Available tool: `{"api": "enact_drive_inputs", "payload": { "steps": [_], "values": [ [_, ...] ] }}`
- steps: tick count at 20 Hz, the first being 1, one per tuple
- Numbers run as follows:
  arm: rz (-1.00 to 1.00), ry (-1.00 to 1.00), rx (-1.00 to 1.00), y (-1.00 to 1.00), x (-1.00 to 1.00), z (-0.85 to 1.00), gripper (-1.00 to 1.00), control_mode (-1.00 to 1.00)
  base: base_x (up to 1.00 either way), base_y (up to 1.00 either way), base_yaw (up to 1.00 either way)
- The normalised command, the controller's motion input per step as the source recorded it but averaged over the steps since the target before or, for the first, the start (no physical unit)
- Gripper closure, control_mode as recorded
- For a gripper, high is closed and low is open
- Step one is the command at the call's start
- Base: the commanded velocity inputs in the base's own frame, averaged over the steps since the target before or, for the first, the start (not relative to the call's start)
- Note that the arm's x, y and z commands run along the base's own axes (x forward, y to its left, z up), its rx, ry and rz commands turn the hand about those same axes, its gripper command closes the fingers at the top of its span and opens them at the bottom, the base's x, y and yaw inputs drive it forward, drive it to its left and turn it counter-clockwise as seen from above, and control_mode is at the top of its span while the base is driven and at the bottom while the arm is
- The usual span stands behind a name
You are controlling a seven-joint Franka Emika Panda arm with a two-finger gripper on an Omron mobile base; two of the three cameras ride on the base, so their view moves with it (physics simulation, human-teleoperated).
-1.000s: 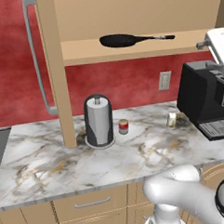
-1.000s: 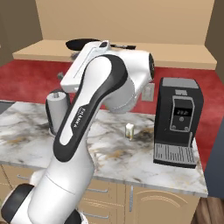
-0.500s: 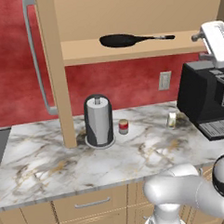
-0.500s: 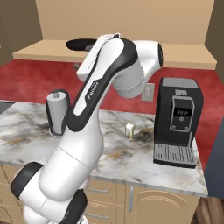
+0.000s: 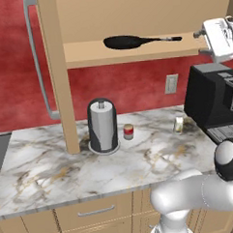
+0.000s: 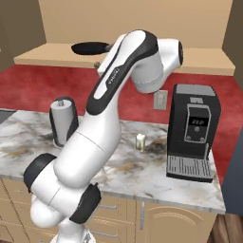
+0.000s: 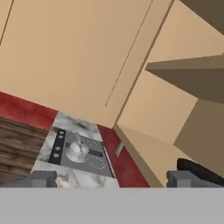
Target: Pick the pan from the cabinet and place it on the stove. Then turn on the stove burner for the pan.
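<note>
The black pan (image 5: 133,41) lies on the open cabinet's shelf (image 5: 134,53), its thin handle pointing right to a black tip. My gripper (image 5: 205,36) hovers just right of that tip at shelf height, open, with nothing between its fingers. In the hand view the fingertips (image 7: 41,178) stand wide apart and the pan (image 7: 199,170) shows dark at the lower right. The right base view shows the pan (image 6: 88,47) partly behind my arm. Far off in the hand view lies the dark grey stove (image 7: 94,154) with a thin white burner ring (image 7: 99,162).
A silvery pot (image 7: 76,150) sits on the stove. On the marble counter (image 5: 58,174) stand a paper towel holder (image 5: 102,125), a red can (image 5: 129,131), a small shaker (image 5: 179,125) and a black coffee machine (image 5: 214,101). The open cabinet door (image 5: 56,78) hangs at the left.
My arm has swung up and straightened, and the hand has lifted slightly beside the shelf's right end. The pan has not moved and the jaws have stayed open.
</note>
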Motion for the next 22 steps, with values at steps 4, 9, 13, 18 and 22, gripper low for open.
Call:
{"api": "enact_drive_inputs", "payload": {
  "steps": [4,9,13,18,22],
  "values": [
    [0.0,0.0,0.0,-0.09,0.65,0.0,-1.0,-1.0,0.0,0.0,0.0],
    [0.0,0.0,0.0,-0.12,0.64,0.0,-1.0,-1.0,0.0,0.0,0.0],
    [-0.03,0.0,-0.05,-0.12,0.57,-0.03,-1.0,-1.0,0.0,0.0,0.0],
    [-0.01,0.0,-0.13,-0.06,0.45,-0.07,-1.0,-1.0,0.0,0.0,0.0],
    [0.0,0.0,-0.14,0.0,0.37,-0.06,-1.0,-1.0,0.0,0.0,0.0]
  ]
}}
